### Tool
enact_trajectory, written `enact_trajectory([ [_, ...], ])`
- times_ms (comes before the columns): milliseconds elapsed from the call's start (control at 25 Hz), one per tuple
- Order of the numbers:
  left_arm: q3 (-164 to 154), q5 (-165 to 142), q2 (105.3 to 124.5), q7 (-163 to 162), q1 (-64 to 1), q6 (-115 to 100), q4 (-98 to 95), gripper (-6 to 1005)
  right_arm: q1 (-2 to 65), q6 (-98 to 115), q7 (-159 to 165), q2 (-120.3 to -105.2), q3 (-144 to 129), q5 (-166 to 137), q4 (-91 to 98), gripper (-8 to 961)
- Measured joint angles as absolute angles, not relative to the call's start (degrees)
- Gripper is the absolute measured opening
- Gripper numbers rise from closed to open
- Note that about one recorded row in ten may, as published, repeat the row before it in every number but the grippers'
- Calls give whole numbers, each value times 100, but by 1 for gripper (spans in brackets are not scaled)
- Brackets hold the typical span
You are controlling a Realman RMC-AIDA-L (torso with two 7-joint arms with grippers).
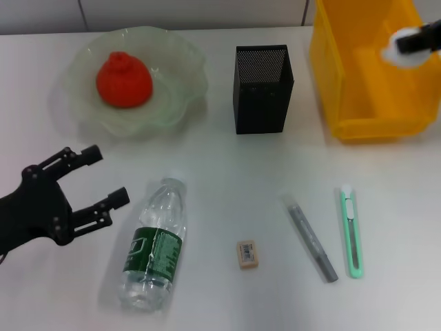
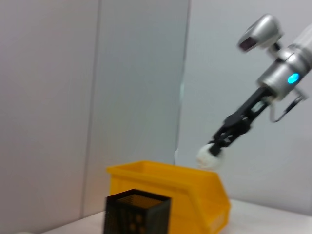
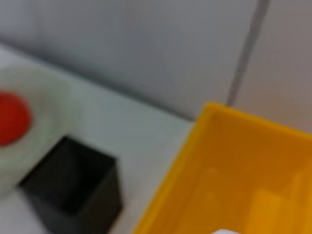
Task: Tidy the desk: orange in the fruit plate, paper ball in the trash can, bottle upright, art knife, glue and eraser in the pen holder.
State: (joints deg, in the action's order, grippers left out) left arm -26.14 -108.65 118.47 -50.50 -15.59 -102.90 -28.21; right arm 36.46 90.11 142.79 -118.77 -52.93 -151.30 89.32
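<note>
The orange (image 1: 124,79) lies in the pale green fruit plate (image 1: 180,52) at the back left. My right gripper (image 1: 411,43) hangs over the yellow trash can (image 1: 365,103), shut on the white paper ball (image 1: 397,54). The left wrist view also shows the right gripper (image 2: 220,142) holding the paper ball (image 2: 208,157) above the trash can (image 2: 170,187). The bottle (image 1: 153,241) lies on its side on the desk (image 1: 220,172). My left gripper (image 1: 110,174) is open just left of the bottle. Eraser (image 1: 247,253), glue (image 1: 311,238) and art knife (image 1: 351,231) lie in front. The pen holder (image 1: 263,88) stands at the back centre.
A grey wall runs behind the desk. The right wrist view looks down on the trash can (image 3: 243,180), the pen holder (image 3: 73,190) and the orange (image 3: 12,119).
</note>
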Motion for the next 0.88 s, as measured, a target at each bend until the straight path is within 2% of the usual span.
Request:
enact_trajectory([
  [240, -2867, -10853, 11871, -6036, -1748, -10422, -3094, 837, 3567, 7018, 13593, -11914, -5103, -14861, 7317, 424],
  [400, -2872, -10813, 11881, -6240, -1770, -10465, -3242, 837, 3410, 6715, 13145, -11919, -5091, -14114, 6960, 570],
  [440, -2872, -10813, 11881, -6240, -1770, -10465, -3242, 837, 3126, 6739, 12631, -11924, -5089, -13159, 6929, 606],
  [560, -2946, -10651, 11916, -6979, -1864, -10486, -3737, 836, 2804, 6913, 12034, -11926, -5126, -12203, 6945, 682],
  [640, -3386, -10256, 11918, -7526, -1874, -10419, -4166, 836, 2249, 7693, 10576, -11927, -5165, -10621, 6777, 733],
  [800, -4044, -9812, 11919, -7923, -1795, -10167, -4570, 836, 1945, 8482, 9440, -11932, -5164, -9992, 6257, 834],
  [880, -5316, -9237, 11918, -8610, -1472, -9313, -5537, 836, 1833, 8846, 8766, -11942, -5166, -9911, 5846, 841],
])
